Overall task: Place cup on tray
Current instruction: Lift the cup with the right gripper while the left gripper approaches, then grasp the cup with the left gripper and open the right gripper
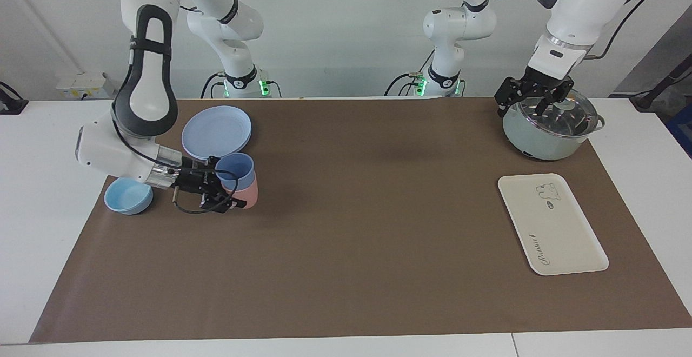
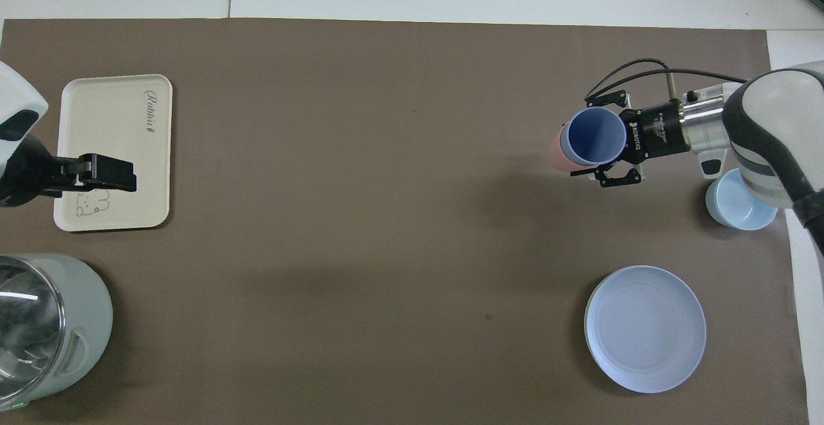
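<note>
The periwinkle-blue cup (image 1: 235, 169) sits nested inside a salmon-pink cup (image 1: 248, 193). My right gripper (image 1: 230, 184) is shut on this stack from the side and holds it tilted, well above the brown mat, beside the blue plate. In the overhead view the cup (image 2: 595, 135) opens upward, with the pink cup (image 2: 555, 151) peeking out under it in the right gripper (image 2: 595, 141). The cream-white tray (image 1: 557, 232) lies bare at the left arm's end of the table. My left gripper (image 1: 534, 103) waits, open, high over the table; from above, the left gripper (image 2: 112, 180) overlaps the tray (image 2: 109, 122).
A round blue plate (image 1: 216, 132) lies nearer to the robots than the held cups. A light-blue bowl (image 1: 128, 196) stands at the right arm's end of the mat. A pale green pot with a glass lid (image 1: 540, 140) stands nearer to the robots than the tray.
</note>
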`<state>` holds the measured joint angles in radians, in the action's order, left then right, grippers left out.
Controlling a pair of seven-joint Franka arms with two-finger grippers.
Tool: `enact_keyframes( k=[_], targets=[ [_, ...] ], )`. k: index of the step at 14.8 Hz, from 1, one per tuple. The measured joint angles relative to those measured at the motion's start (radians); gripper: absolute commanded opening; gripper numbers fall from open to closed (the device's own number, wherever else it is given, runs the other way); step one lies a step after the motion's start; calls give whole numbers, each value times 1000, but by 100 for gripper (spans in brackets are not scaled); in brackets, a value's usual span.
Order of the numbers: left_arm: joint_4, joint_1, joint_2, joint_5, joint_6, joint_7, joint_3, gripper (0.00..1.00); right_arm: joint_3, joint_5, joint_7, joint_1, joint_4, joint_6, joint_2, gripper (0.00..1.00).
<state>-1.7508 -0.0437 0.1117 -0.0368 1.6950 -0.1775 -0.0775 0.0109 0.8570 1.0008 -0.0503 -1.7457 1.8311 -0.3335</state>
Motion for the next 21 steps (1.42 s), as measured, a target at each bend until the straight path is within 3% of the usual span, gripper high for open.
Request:
enact_keyframes(
  k=[7,13,16,21],
  targets=[
    [-26,-229,-11,-73,197,-470,-10,100,2,-18,374,251,-6,201,51,0],
    [-25,-379,-41,-130,368,-801,-12,100,1,-35,526,379,-4,279,91,0],
    [-18,-447,-71,-131,419,-891,-13,100,1,-121,561,418,-3,286,105,0],
    [20,-475,-121,-131,429,-917,-13,84,1,-139,577,454,-3,347,105,0]
  ],
)
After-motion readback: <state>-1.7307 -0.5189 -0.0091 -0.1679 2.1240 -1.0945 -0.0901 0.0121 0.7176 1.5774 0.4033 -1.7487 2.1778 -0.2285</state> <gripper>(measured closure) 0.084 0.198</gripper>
